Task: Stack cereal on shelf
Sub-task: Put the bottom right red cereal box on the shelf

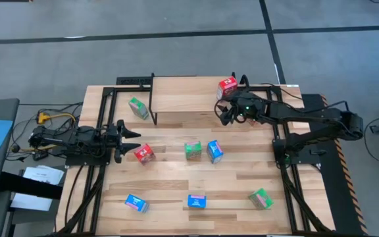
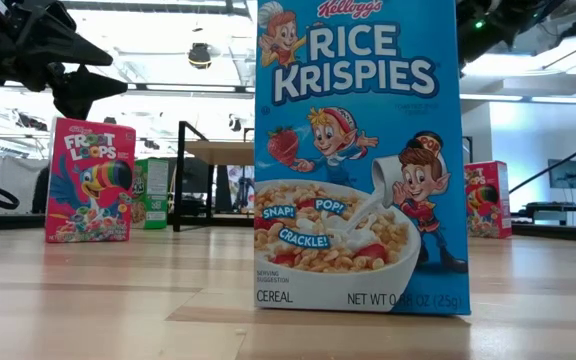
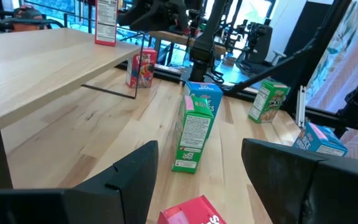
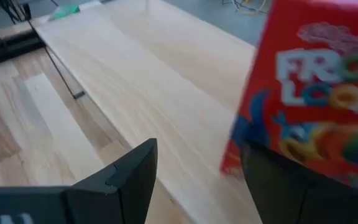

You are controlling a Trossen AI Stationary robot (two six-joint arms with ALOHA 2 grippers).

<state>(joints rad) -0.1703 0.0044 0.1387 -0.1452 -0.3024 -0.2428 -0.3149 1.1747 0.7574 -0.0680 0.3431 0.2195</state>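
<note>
A red cereal box (image 1: 227, 87) stands upright on the far right corner of the shelf (image 1: 183, 99), a light-wood board on black legs. My right gripper (image 1: 221, 112) hovers open just near of it; in the right wrist view the box (image 4: 316, 93) rises behind one finger, and the gap between the fingers is empty. At the table's left my left gripper (image 1: 133, 137) is open and level, pointing at a second red box (image 1: 144, 153), whose top (image 3: 188, 211) shows below and between the fingers. Neither gripper holds anything.
On the tabletop lie a green box (image 1: 138, 107) by the shelf's left legs, a green (image 1: 193, 150) and a blue box (image 1: 215, 151) mid-table, two blue boxes (image 1: 136, 203) (image 1: 197, 201) and a green one (image 1: 260, 198) near the front. Another red box (image 3: 142, 68) stands just right of the shelf.
</note>
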